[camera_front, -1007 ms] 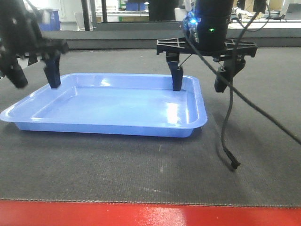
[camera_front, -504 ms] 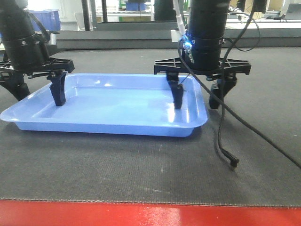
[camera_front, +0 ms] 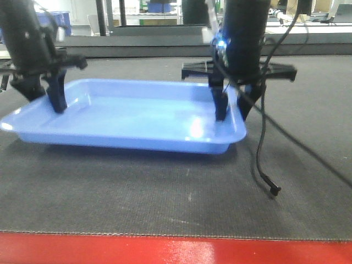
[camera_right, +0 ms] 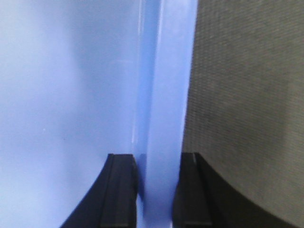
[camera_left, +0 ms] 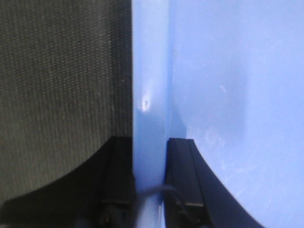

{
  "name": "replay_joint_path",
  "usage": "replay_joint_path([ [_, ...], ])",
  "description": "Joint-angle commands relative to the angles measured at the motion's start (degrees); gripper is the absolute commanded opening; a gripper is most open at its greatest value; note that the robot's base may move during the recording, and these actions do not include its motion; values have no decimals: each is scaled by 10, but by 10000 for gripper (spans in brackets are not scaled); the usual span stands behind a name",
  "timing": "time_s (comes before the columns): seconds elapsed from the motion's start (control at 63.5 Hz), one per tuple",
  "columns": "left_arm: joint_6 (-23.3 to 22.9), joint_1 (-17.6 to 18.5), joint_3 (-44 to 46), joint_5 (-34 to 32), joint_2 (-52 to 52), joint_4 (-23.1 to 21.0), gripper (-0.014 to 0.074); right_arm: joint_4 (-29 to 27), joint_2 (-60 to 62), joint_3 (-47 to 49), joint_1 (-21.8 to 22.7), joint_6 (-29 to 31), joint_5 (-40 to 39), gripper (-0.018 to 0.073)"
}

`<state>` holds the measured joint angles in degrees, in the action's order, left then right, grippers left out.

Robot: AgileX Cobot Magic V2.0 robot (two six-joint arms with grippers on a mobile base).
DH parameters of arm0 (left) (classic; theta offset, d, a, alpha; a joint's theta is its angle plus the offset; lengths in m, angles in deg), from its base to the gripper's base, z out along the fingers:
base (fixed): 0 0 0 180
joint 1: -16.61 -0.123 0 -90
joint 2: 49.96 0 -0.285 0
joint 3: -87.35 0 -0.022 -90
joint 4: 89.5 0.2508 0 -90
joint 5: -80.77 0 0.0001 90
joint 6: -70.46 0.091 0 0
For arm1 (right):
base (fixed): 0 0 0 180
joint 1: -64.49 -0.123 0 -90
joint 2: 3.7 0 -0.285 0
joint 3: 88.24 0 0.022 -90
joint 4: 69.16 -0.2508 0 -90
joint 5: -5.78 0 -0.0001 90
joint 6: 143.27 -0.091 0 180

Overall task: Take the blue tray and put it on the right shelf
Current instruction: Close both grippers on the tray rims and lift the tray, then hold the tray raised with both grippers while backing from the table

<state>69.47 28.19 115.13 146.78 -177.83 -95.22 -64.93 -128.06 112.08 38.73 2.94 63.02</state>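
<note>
Glossy light-blue plastic rectangular tray (camera_front: 132, 115), apparently just clear of dark fabric table (camera_front: 165, 187); left gripper (camera_front: 43, 99) and right gripper (camera_front: 232, 110) each pinch a flared end rim. Likely light, slick, slightly flexible.

Dark fabric tabletop (camera_front: 165, 198) with red front edge (camera_front: 165, 250); distant blue bin (camera_front: 61, 21) behind.

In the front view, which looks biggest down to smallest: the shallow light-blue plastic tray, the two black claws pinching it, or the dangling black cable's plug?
1. shallow light-blue plastic tray, by far.
2. left gripper and right gripper: look alike, so unranked.
3. black cable plug, smallest.
</note>
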Motion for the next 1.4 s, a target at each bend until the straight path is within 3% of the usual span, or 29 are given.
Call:
replay_joint_path([
  [0.0,-1,8,33,25,62,2,-46,23,76,17,1,32,-2,56],
  [0.362,-37,71,25,90,179,19,-46,30,210,-30,12,119,60,56],
  [0.472,-67,86,-1,90,220,46,-46,41,259,-74,13,120,53,56],
  [0.755,-106,142,-92,90,302,46,-46,49,357,-187,13,128,38,56],
  [0.944,-146,203,-156,88,318,74,-46,49,403,-195,13,129,36,56],
  [1.149,-171,264,-169,61,332,92,-46,47,444,-195,13,129,37,56],
  [1.385,-196,280,-169,71,376,111,-46,47,481,-195,13,129,56,56],
])
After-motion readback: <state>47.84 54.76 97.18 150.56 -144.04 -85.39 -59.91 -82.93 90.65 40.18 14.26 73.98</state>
